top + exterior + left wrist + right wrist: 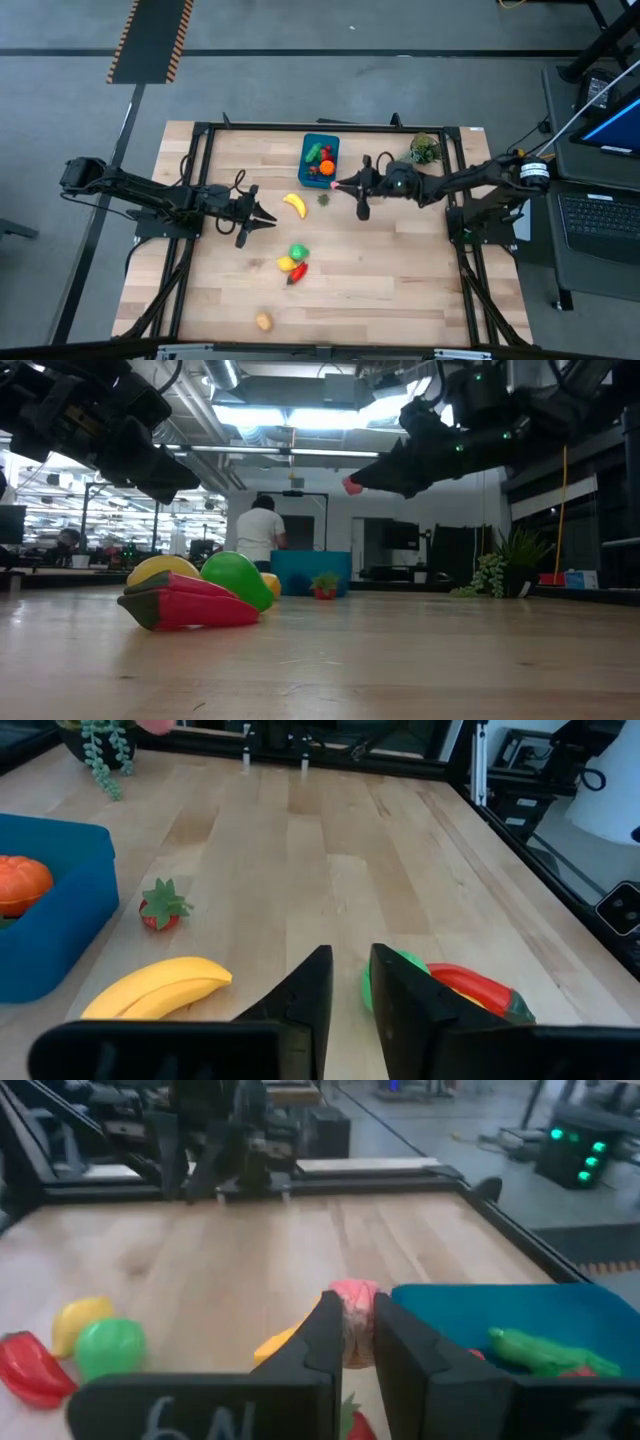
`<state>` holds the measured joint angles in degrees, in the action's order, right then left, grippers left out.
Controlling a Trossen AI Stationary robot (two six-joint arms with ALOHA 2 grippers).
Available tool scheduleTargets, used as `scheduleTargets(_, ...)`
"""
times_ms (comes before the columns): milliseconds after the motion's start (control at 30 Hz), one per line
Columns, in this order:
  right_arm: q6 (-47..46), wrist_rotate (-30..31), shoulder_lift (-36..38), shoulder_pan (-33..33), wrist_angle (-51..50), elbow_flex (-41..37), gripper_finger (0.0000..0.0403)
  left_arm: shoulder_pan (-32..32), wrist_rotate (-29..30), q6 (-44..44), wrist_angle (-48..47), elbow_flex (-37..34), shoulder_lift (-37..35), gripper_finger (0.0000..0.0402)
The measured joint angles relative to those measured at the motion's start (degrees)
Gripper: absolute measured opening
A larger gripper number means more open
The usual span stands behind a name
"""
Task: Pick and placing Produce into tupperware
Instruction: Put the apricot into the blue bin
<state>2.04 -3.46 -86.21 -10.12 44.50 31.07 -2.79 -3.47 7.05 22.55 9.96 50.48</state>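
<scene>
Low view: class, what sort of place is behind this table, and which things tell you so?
Probably a robotics lab or workshop. Ceiling strip lights run over benches with monitors, a person stands at a workstation, and toy produce lies on a wooden table.

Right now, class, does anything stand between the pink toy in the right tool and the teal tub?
Nothing visible does. The right tool, shut on the small pink toy fruit, hangs above the table beside the teal-blue plastic tub's rim, with open air between them.
</scene>
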Motion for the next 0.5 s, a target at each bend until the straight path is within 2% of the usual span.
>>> scheduleTargets(100, 0.48, -5.13, 0.0, -3.15, 1.67, 0.04, 0.0044, 0.01, 0.01, -0.09, 0.22, 0.0, 0.0, 0.0058)
scheduleTargets(333, 1.09, -12.04, -0.04, -8.98, 2.02, 0.07, 0.0044, 0.0, 0.01, -0.13, 0.59, 0.0, 0.0, 0.0046)
scheduleTargets(500, 1.68, -17.51, -0.86, -11.65, -0.77, 3.47, 0.0043, 0.01, 0.01, -0.13, 0.67, 0.0, 0.0, 0.0038)
